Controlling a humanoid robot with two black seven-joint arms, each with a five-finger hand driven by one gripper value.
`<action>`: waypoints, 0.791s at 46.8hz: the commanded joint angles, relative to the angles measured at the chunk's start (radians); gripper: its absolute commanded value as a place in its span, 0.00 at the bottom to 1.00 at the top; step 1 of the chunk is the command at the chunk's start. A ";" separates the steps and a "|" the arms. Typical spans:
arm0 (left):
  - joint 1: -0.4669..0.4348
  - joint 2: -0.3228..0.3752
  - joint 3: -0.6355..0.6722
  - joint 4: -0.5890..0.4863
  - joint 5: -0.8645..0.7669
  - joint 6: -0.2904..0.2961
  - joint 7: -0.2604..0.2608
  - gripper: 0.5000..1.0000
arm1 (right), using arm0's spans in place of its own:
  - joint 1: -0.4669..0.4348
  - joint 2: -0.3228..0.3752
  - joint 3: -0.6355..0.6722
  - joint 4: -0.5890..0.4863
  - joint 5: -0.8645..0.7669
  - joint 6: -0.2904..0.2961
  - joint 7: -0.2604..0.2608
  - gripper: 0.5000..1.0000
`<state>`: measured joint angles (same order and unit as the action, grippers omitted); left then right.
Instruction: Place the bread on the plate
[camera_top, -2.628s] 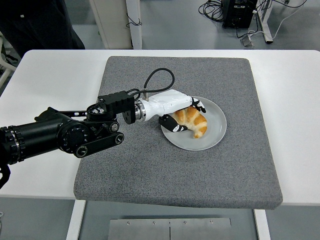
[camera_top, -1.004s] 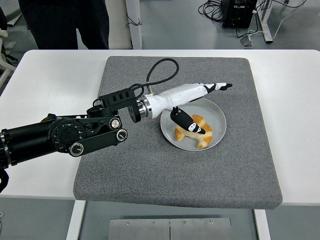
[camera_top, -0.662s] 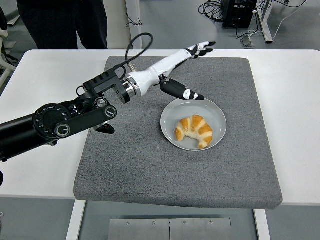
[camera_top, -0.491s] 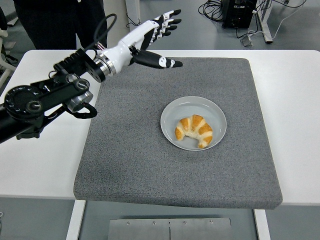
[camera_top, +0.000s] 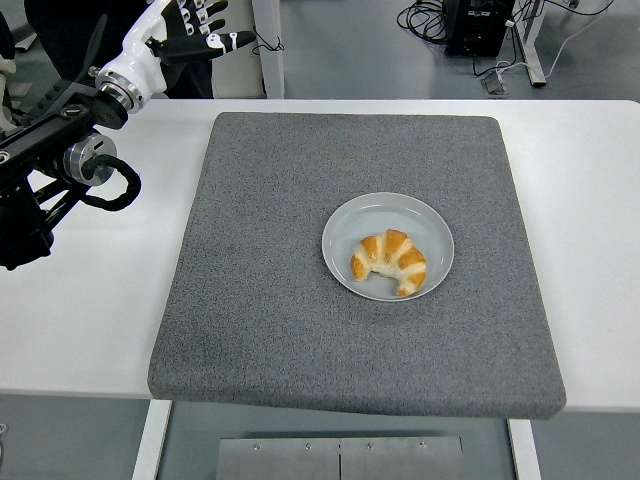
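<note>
A golden croissant lies on a round grey-white plate on the right half of a grey mat. My left hand is raised at the top left, beyond the table's far edge, well away from the plate. Its white and black fingers are spread and hold nothing. My right arm is out of view.
The mat lies on a white table. A person in dark clothes stands at the top left behind my left arm. Cables and a black box lie on the floor beyond the table.
My left hand let go of the croissant on the plate, opened, and swung up and back to the far left. The croissant stays on the plate.
</note>
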<state>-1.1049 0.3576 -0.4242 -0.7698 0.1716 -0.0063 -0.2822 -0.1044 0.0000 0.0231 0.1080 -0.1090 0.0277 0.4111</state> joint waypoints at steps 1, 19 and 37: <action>0.013 -0.046 -0.034 0.079 -0.044 -0.006 0.000 0.94 | 0.000 0.000 0.000 0.001 0.002 0.000 0.000 1.00; 0.057 -0.299 -0.217 0.349 -0.078 -0.053 -0.110 0.94 | 0.000 0.000 0.000 -0.001 0.002 0.000 -0.002 1.00; 0.096 -0.358 -0.241 0.431 -0.165 -0.055 -0.132 0.94 | 0.000 0.000 0.000 0.012 0.000 0.005 0.000 1.00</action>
<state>-1.0110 0.0001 -0.6642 -0.3487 0.0071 -0.0599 -0.4144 -0.1041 0.0000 0.0220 0.1092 -0.1089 0.0283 0.4111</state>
